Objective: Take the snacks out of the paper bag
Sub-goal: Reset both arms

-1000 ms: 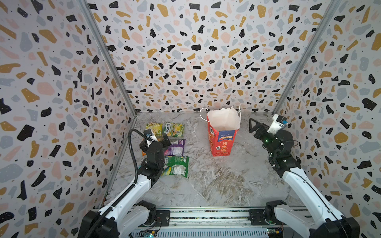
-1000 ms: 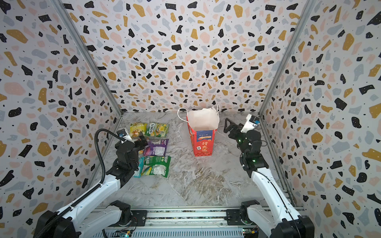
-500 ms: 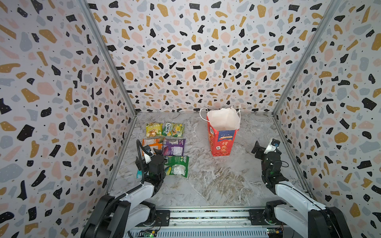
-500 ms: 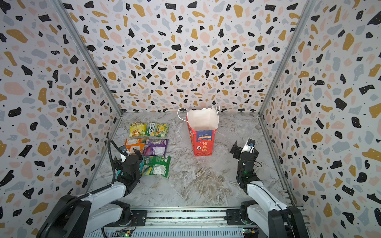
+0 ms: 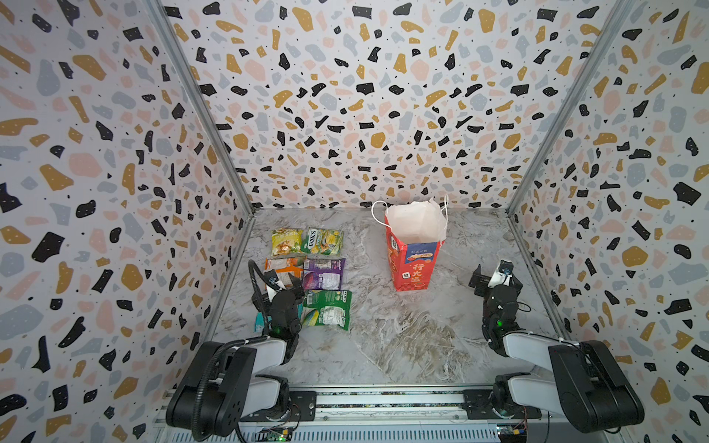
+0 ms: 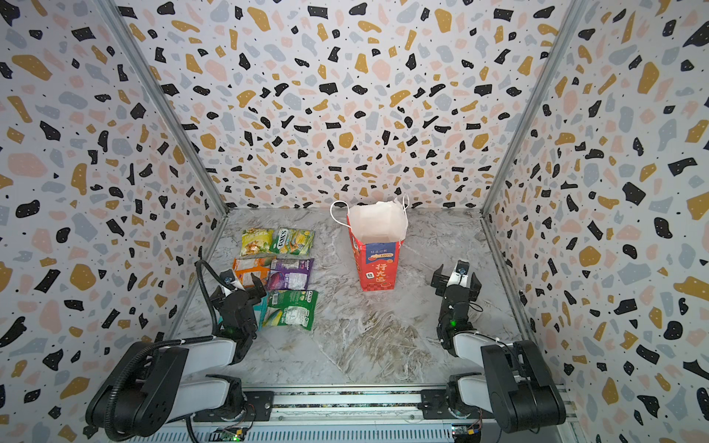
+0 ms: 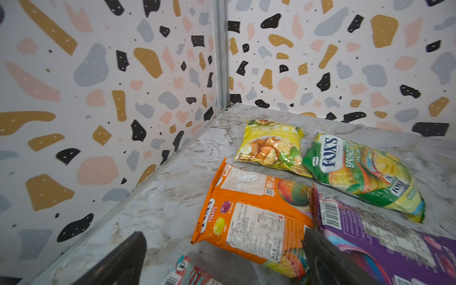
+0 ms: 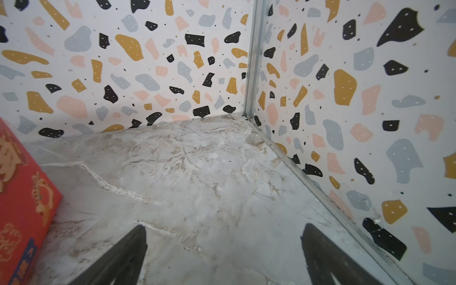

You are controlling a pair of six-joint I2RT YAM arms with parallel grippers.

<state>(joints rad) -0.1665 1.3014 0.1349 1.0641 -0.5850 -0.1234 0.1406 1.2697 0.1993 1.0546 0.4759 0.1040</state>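
The red paper bag [image 5: 412, 264] [image 6: 378, 268] stands upright at the back middle, its white inside open to the top; nothing shows inside it. Several snacks lie flat on the left: yellow [image 5: 286, 241], FOX'S [image 5: 322, 241], orange [image 5: 282, 264], purple [image 5: 324, 273], green [image 5: 328, 310], and a teal one [image 5: 260, 322] half hidden under my left arm. My left gripper [image 5: 282, 285] [image 7: 224, 237] hangs open and empty just above the orange packet's near end [image 7: 249, 222]. To the right of the bag, my right gripper [image 5: 495, 282] [image 8: 223, 229] is open over bare table.
Patterned walls close the marble table [image 5: 383, 337] on three sides. The left wall runs close beside the snack rows, and the right wall [image 8: 370, 148] is near my right gripper. The bag's red side [image 8: 22, 197] shows in the right wrist view.
Both arms have pulled back toward the front rail and folded up. My right gripper is still to the right of the bag. Bag and snacks lie as before.
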